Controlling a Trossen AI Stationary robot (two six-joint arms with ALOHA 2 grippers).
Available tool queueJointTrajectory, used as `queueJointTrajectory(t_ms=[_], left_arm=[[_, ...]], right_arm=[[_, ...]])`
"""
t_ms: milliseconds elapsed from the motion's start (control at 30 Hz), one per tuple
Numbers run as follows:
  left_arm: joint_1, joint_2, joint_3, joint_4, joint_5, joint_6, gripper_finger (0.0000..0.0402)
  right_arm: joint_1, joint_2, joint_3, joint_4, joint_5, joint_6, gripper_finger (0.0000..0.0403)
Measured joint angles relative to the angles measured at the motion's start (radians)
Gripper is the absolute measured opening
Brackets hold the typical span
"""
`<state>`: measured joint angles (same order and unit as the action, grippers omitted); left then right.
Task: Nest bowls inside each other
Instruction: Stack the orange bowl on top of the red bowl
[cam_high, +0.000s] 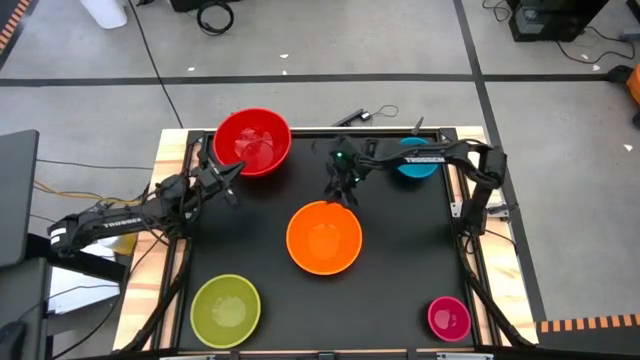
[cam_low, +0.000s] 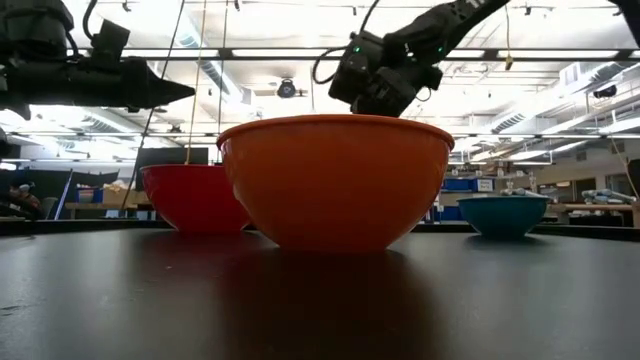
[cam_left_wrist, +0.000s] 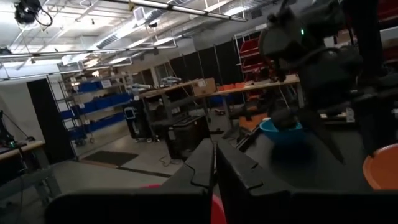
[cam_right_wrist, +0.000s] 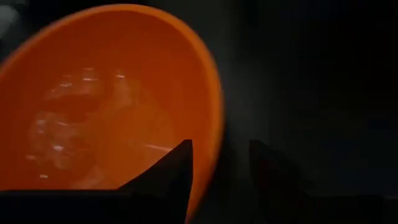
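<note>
The orange bowl (cam_high: 323, 237) stands upright in the middle of the table. The red bowl (cam_high: 251, 140) stands at the far left, the blue bowl (cam_high: 417, 163) at the far right, partly under my right arm. The yellow-green bowl (cam_high: 226, 310) is near left and the pink bowl (cam_high: 449, 318) near right. My right gripper (cam_high: 343, 193) hangs open just above the orange bowl's far rim (cam_right_wrist: 211, 124), pointing down at a slant, one finger over the inside and one over the outside. My left gripper (cam_high: 230, 188) is shut, held above the table beside the red bowl.
The black mat (cam_high: 400, 260) has bare room between the bowls. A wooden frame (cam_high: 170, 150) borders it. A cable (cam_high: 360, 116) lies past the far edge. Shelves and benches of the room show beyond the table in the low view.
</note>
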<state>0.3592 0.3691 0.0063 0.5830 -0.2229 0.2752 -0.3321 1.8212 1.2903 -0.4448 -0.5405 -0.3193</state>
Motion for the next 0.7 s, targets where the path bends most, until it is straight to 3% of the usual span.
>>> queueJointTrajectory(t_ms=[67, 267, 400, 500, 700], left_arm=[[0.0, -0.001, 0.0, 0.006, 0.0, -0.003, 0.0023], [0.0, 0.0, 0.0, 0.006, 0.0, -0.005, 0.0023], [0.0, 0.004, 0.0, 0.021, 0.0, -0.002, 0.0023], [0.002, 0.004, 0.0, 0.04, 0.0, 0.005, 0.0023], [0.005, 0.004, 0.0, 0.054, 0.0, 0.014, 0.0023]], right_arm=[[0.006, 0.016, 0.0, 0.006, 0.008, 0.004, 0.0165], [0.03, 0.055, 0.0, 0.007, 0.191, 0.024, 0.0164], [0.052, 0.075, -0.001, 0.008, 0.209, 0.027, 0.0154], [0.073, 0.077, -0.001, 0.0, 0.214, 0.003, 0.0124], [0.085, 0.05, 0.014, 0.055, 0.21, -0.089, 0.0018]])
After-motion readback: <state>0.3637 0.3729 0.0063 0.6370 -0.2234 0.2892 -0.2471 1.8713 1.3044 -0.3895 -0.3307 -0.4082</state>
